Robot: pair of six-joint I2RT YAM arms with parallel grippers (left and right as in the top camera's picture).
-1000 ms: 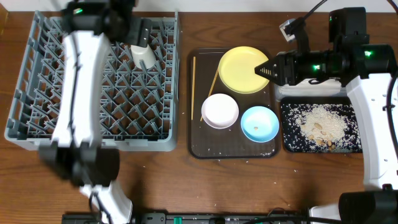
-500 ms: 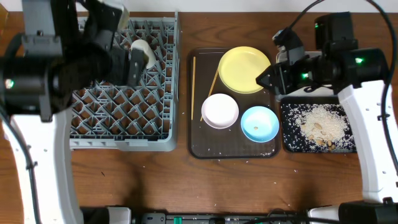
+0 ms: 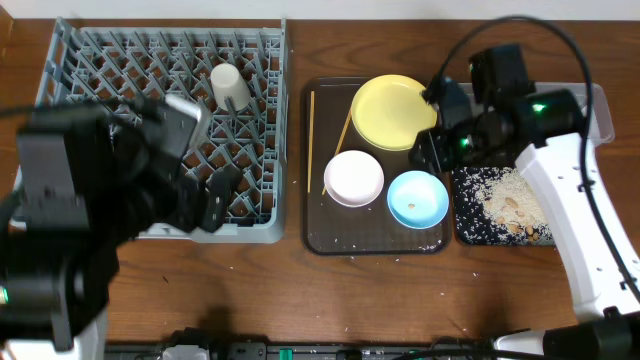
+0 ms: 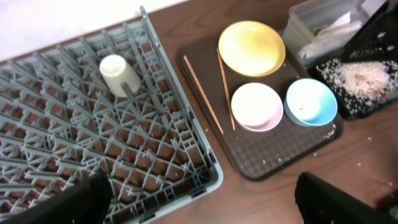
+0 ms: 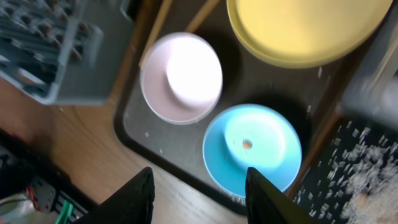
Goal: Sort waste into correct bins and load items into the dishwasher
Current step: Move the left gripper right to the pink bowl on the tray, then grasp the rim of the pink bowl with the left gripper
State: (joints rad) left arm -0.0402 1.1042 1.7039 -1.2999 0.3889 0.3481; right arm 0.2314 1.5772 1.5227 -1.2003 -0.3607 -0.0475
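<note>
Though nearly bare, blue bowl (image 3: 417, 198), one crumb (image 5: 247, 144)

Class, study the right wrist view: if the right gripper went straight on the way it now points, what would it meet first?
Probably the blue bowl: its rim lies just ahead of the open right gripper, with the white bowl close beside it. Depth is unclear.

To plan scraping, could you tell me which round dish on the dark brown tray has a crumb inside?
The light blue bowl: a pale speck sits near its middle, while the white bowl and round yellow plate look clean.
</note>
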